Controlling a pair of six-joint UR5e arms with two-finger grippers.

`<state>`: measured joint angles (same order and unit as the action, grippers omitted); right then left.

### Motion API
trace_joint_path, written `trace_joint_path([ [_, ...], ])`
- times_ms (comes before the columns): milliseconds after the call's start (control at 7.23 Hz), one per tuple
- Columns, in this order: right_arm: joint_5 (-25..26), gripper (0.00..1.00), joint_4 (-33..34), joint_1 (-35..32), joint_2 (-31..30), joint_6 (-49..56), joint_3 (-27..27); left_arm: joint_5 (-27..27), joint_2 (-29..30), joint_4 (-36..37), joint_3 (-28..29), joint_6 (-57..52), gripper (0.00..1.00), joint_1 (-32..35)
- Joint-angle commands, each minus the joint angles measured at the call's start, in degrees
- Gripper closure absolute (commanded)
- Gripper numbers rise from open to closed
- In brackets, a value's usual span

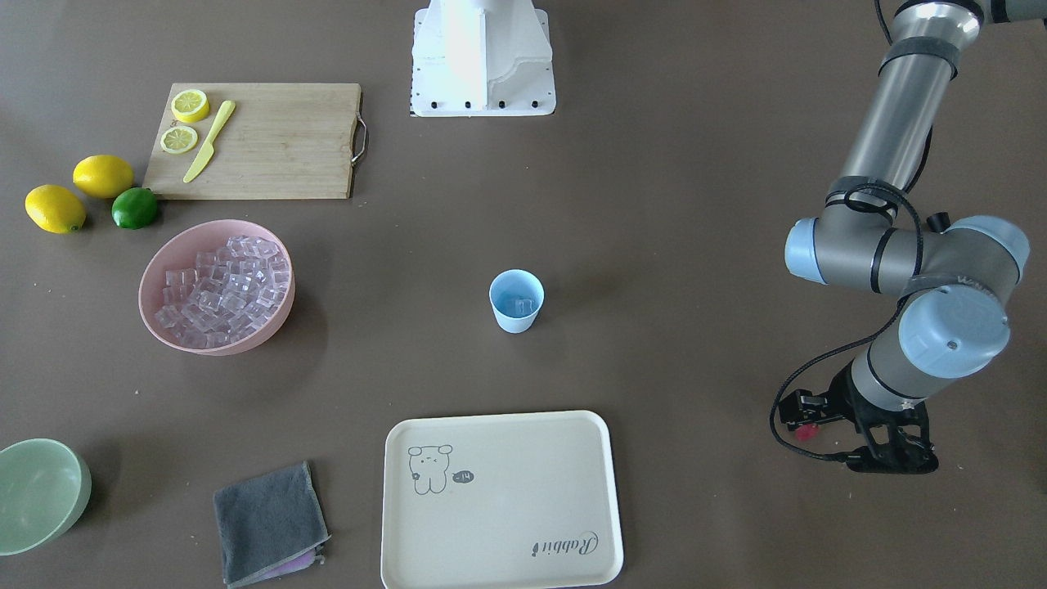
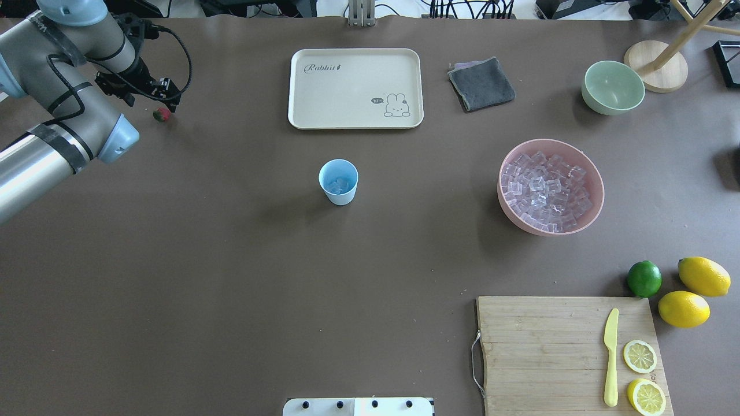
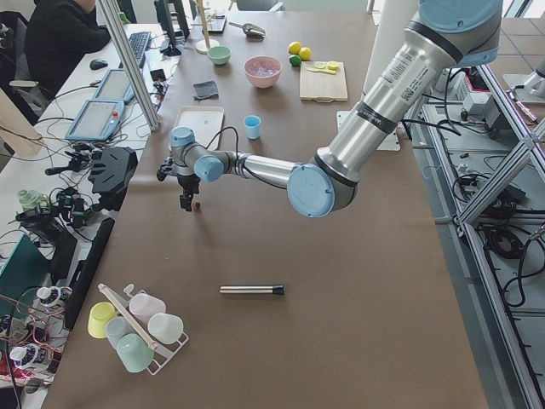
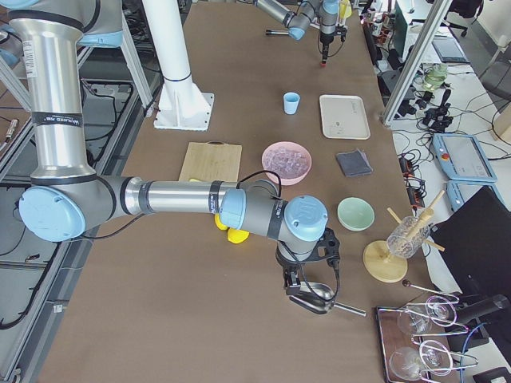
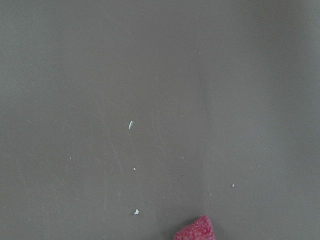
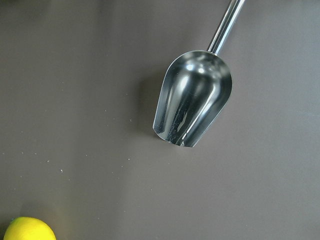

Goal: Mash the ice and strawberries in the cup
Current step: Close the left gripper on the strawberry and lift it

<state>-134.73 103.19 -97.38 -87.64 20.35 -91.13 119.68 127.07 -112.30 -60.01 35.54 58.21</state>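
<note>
Front view: the cup (image 1: 516, 301) stands mid-table (image 1: 695, 270) with a few cubes of ice (image 1: 521, 306) inside; far more fills the pink bowl (image 1: 155, 307). 1 strawberry (image 1: 807, 432) lies on the table just beside the left gripper (image 1: 891, 456); its fingers are apart.

Overhead: the strawberry sits well apart from the cup.

Left wrist: only the berry's tip shows at the bottom edge.

Right side view: the right gripper (image 4: 307, 279) hangs over a metal scoop (image 4: 313, 301); its fingers are apart too.
</note>
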Motion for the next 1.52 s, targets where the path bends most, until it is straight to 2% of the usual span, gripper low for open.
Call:
trace_joint_path([
  [0,-0.01,0.00,-0.09,0.09,-0.07,-0.04,0.16,-0.14,-0.16,-2.99,2.51,-0.38,0.24,-1.08],
  [138,0.08,0.01,-0.09,0.00,0.10,-0.04,0.25,-0.14,-0.16,-5.01,3.93,-0.39,0.26,-1.08],
  [277,0.08,0.00,-0.09,0.00,0.10,-0.04,0.25,-0.14,-0.16,-5.03,3.94,-0.39,0.38,-1.08],
  [415,0.08,0.00,-0.18,0.09,0.10,-0.04,0.25,-0.14,-0.16,-5.03,3.94,-0.39,0.69,-1.08],
  [968,-0.01,0.00,-0.09,0.00,0.01,-0.04,-0.01,0.03,0.54,-5.03,2.54,-0.56,0.77,-0.64],
  [1245,-0.01,0.00,0.08,0.00,0.02,-0.04,-0.01,0.03,2.38,-2.42,-2.63,0.58,0.77,-0.55],
  [1383,-0.01,0.01,0.26,0.00,0.10,-0.22,-0.01,0.12,4.57,0.47,-5.26,5.98,0.77,-0.99],
])
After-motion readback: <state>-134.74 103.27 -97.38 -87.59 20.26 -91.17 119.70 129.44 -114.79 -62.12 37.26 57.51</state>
